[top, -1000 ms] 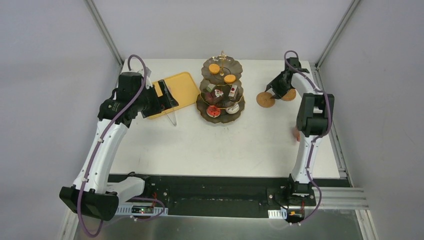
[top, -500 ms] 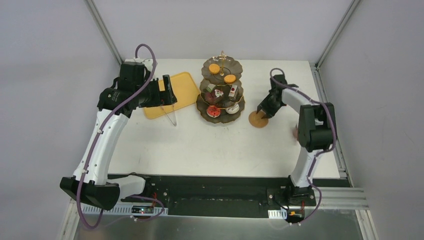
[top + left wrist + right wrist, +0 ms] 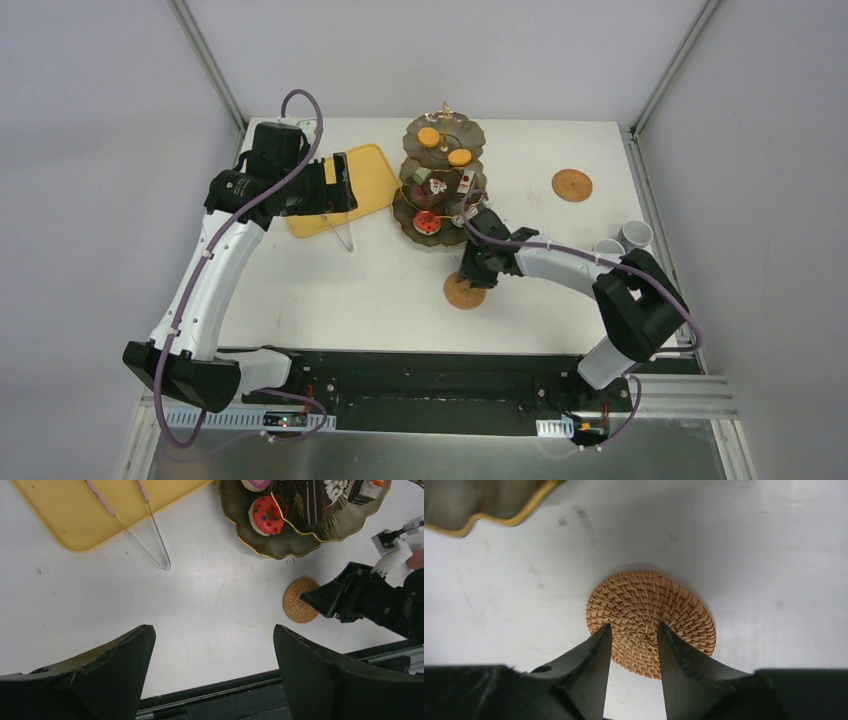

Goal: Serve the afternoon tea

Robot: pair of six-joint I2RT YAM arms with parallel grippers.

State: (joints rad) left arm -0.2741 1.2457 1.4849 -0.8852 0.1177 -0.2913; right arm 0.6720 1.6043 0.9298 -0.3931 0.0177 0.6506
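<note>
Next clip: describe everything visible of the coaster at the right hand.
The coaster is a round, flat disc of tan woven fibre, its weave spiralling out from the centre. It lies on the white table, on the near side of the stand and apart from it. The right hand is over it, fingertips narrowly apart; whether they grip it or merely press on it cannot be told.

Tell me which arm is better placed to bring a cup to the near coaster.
Right, probably: both cups stand on its side; the left gripper hangs open by the yellow tray.
</note>
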